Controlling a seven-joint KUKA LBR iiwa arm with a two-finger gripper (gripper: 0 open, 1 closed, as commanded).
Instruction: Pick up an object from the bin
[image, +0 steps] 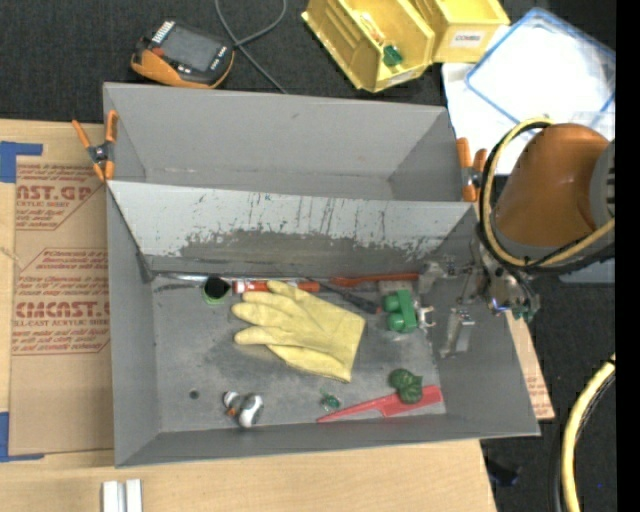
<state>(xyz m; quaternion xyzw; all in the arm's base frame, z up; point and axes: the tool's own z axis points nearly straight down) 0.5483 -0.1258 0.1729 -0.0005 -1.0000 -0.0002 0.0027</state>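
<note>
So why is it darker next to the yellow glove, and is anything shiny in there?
Camera view: a soft darker patch, likely its shadow, lies on the bin floor left of the yellow glove; same view, the small silvery thing near the front shows a bright glint; the upper back wall looks palest.

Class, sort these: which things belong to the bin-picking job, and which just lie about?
Job: gripper; grey metal bin; yellow rubber glove; small green plastic piece; flat red plastic stick.
Lying about: orange-and-black handheld device; yellow box; clear blue-edged lid.
</note>
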